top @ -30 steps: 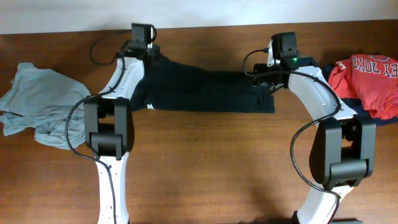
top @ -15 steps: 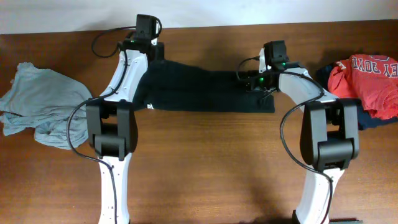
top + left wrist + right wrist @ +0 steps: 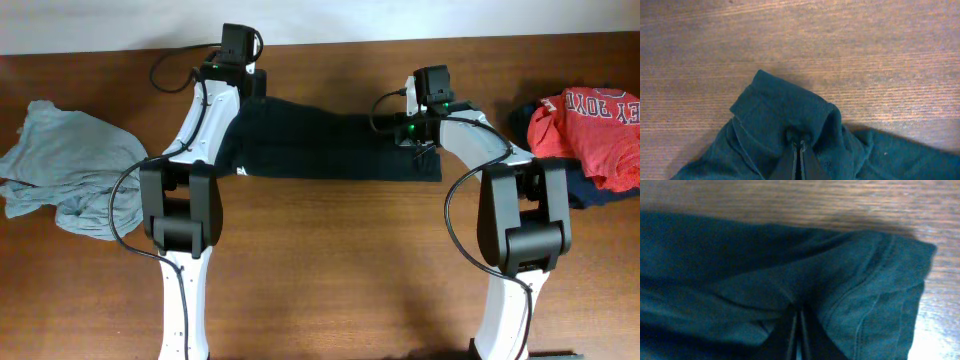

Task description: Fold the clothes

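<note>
The clothes, a black T-shirt (image 3: pixel 330 145), lie as a long band across the back of the brown table (image 3: pixel 330 260). My left gripper (image 3: pixel 244 92) sits at the band's left end, shut on a raised pinch of the fabric (image 3: pixel 790 112); in the left wrist view the left gripper (image 3: pixel 800 143) has its jaws together in the fold. My right gripper (image 3: pixel 419 133) sits at the right end. In the right wrist view the right gripper (image 3: pixel 799 312) is shut on the dark fabric (image 3: pixel 740 265) beside a stitched hem (image 3: pixel 875 305).
A crumpled pale grey-blue shirt (image 3: pixel 65 170) lies at the far left. A red shirt with white lettering (image 3: pixel 590 120) lies at the far right on a dark garment (image 3: pixel 583 196). The table's back edge runs close behind both grippers.
My right arm has moved left onto the shirt's right end, and its jaws have closed on the fabric. The left gripper rose slightly, still pinching the cloth.
</note>
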`<state>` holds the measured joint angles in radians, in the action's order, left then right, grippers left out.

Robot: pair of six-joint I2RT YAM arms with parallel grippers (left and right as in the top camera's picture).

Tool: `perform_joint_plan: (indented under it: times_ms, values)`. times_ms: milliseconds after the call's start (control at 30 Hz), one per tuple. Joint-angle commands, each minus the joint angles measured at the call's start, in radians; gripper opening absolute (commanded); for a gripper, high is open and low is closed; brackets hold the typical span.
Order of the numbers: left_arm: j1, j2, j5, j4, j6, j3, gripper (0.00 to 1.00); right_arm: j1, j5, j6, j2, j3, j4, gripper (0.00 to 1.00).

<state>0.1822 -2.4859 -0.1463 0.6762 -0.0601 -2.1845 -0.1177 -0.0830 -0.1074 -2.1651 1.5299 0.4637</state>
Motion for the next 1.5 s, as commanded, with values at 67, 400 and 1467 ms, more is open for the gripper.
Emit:
perform_joint_plan:
  times_ms: [67, 400, 1467]
  values:
    - [-0.002, 0.027, -0.020, 0.019, 0.002, -0.016, 0.01, -0.005, 0.016, -0.001, -0.011, 0.014, 0.008, 0.04]
    - [-0.002, 0.165, -0.105, 0.115, 0.000, -0.016, 0.01, -0.005, 0.039, 0.042, 0.034, 0.191, 0.203, 0.04]
    - [-0.002, 0.197, -0.125, 0.474, -0.022, 0.222, 0.01, 0.098, -0.036, 0.097, 0.032, 0.310, 0.626, 0.06]
